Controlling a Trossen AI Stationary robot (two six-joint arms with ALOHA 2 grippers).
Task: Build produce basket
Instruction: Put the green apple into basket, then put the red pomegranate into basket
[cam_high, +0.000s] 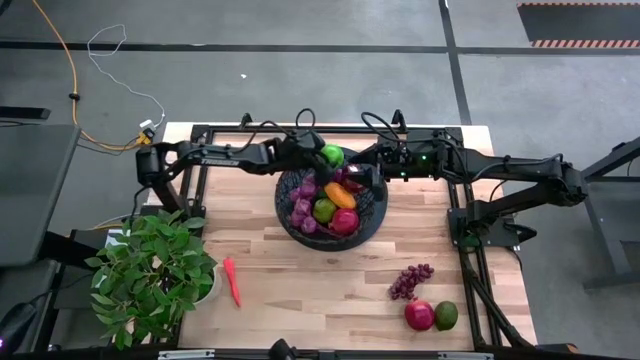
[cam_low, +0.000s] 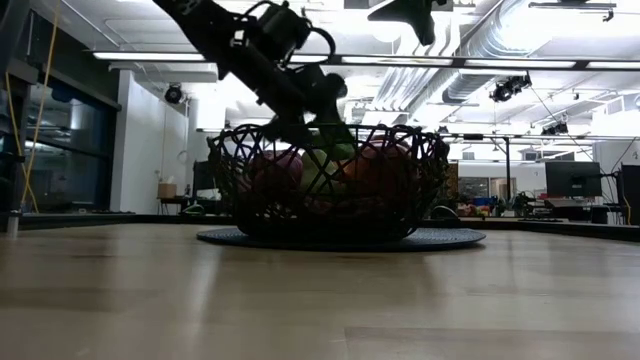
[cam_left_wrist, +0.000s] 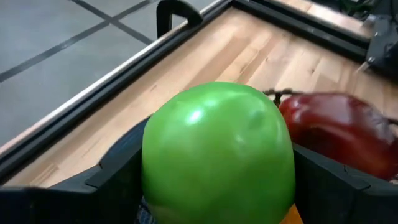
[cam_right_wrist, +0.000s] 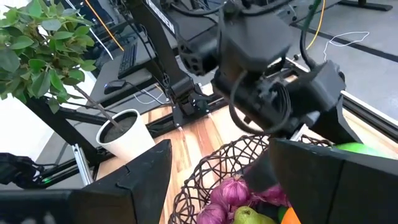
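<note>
Green fruit over the basket

My left hand (cam_high: 325, 156) grips the round glossy green apple (cam_high: 332, 154) above the far rim of the black woven-mesh basket (cam_high: 372, 222); right hand (cam_high: 368, 176) open alongside.

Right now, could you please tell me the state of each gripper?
Left gripper: closed on the green apple, over the basket.
Right gripper: open, empty, at the basket's rim.

The wooden table (cam_high: 300, 285) bears the basket (cam_high: 372, 222), potted plant (cam_high: 150, 270), pepper (cam_high: 232, 281), grapes (cam_high: 411, 280) and two round fruits (cam_high: 432, 316).
</note>
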